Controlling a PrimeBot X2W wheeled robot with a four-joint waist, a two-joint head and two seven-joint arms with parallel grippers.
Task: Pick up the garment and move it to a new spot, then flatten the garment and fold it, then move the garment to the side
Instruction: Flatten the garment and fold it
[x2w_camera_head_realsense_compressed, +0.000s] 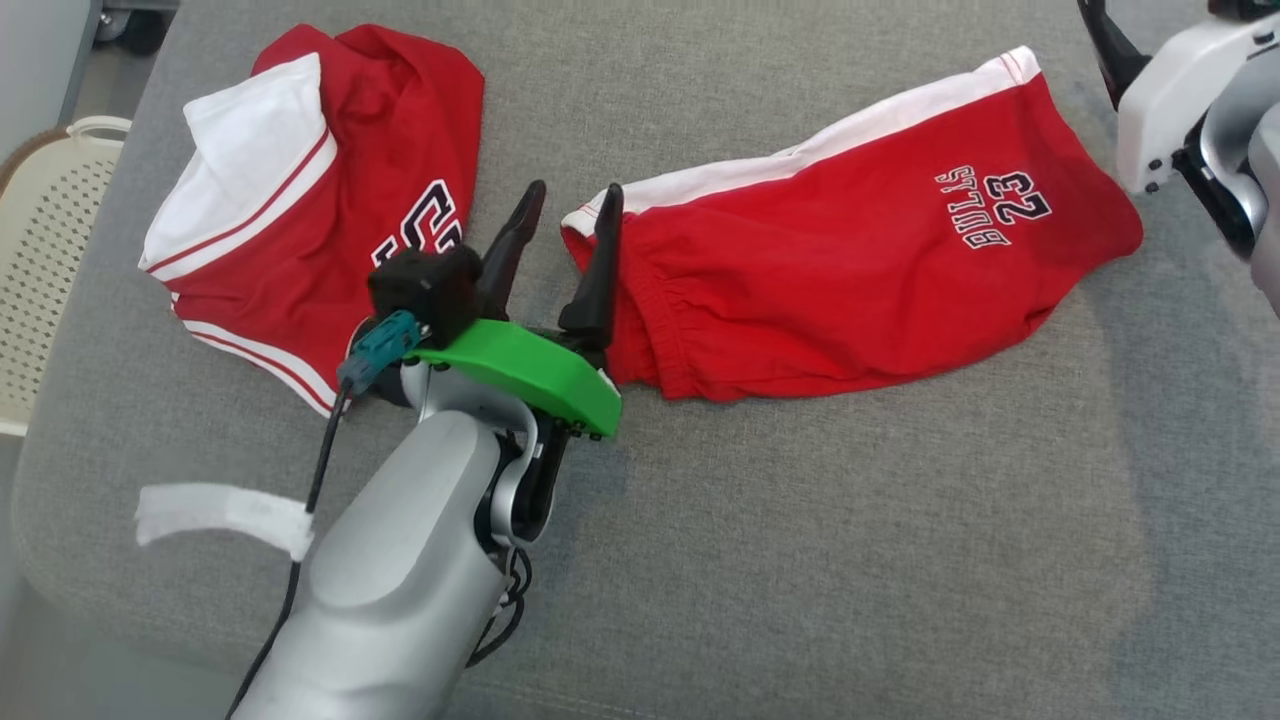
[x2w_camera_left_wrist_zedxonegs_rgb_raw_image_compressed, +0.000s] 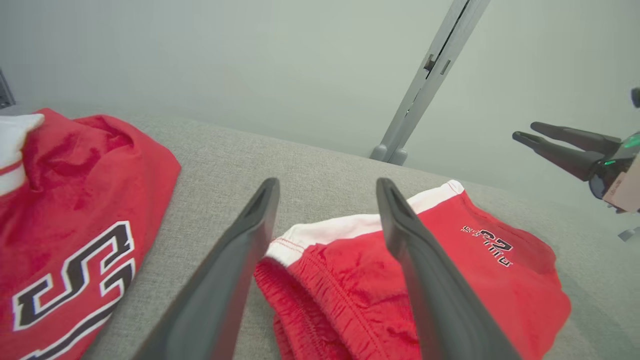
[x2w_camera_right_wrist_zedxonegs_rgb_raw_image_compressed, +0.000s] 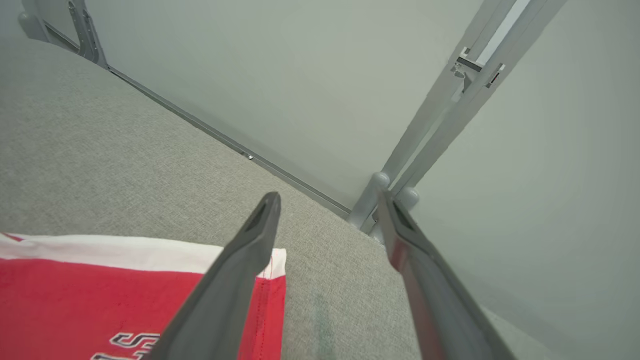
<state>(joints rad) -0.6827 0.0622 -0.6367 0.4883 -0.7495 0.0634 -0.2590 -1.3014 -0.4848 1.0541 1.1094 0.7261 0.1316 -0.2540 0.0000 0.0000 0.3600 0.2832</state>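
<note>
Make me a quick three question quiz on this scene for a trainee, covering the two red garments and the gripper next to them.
1. True or false: the left gripper stands open at the waistband end of the red shorts.
2. Which number is printed on the shorts? A 23, B 32, C 45.
3. What lies to the robot's left of the shorts on the grey cushion?
Key: 1 true. 2 A. 3 the red and white jersey.
</note>
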